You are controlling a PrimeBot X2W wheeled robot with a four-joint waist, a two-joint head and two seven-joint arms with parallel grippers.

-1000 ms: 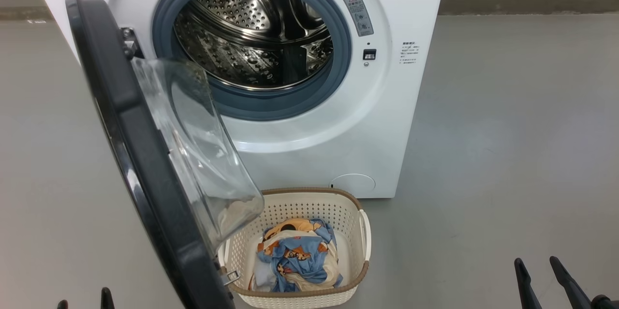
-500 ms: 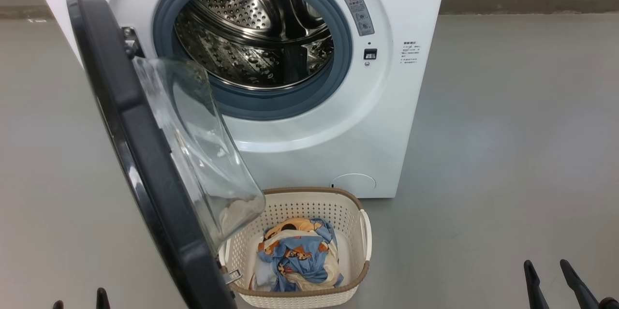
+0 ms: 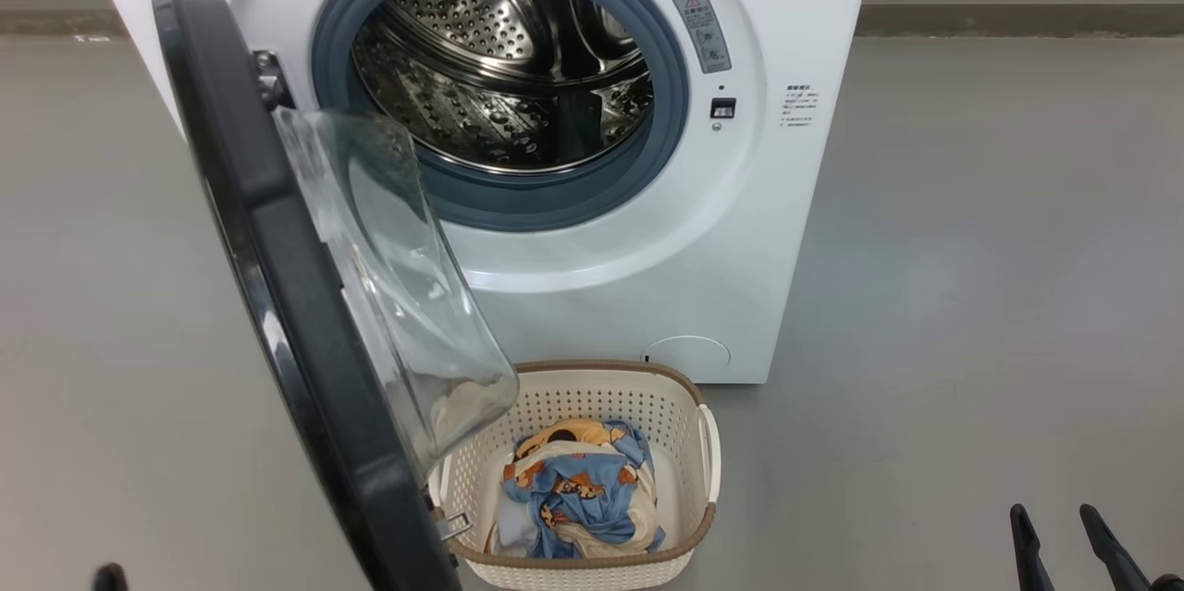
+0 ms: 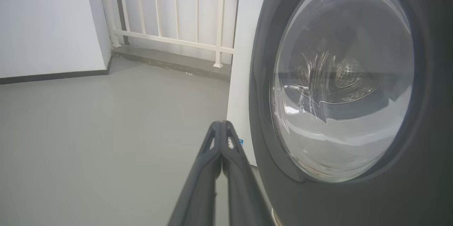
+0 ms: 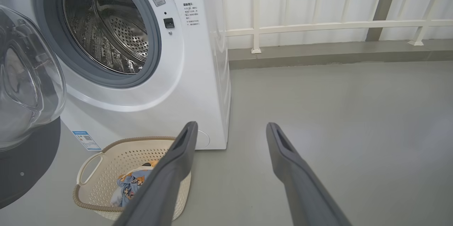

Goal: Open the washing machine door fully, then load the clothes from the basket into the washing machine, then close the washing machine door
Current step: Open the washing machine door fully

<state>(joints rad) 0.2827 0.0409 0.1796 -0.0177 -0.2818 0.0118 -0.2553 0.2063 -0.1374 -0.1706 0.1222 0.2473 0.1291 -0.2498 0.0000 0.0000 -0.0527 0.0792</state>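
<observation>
- Door (image 3: 277,295): half open, its glass overhanging the basket (image 3: 592,401) of clothes (image 3: 578,498)
- Left gripper (image 4: 221,126): fingers together, empty, beside door
- Right gripper (image 5: 230,128): fingers apart, empty
- Risk: a closed tip may slip off the glossy door

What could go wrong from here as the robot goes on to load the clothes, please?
The washing machine door stands only partly open, and in the head view its glass bowl hangs over the left side of the basket. The right gripper, open, may knock it reaching for the clothes. The left gripper, shut, sits by the door's outer face; a push there would likely swing it closed.
</observation>
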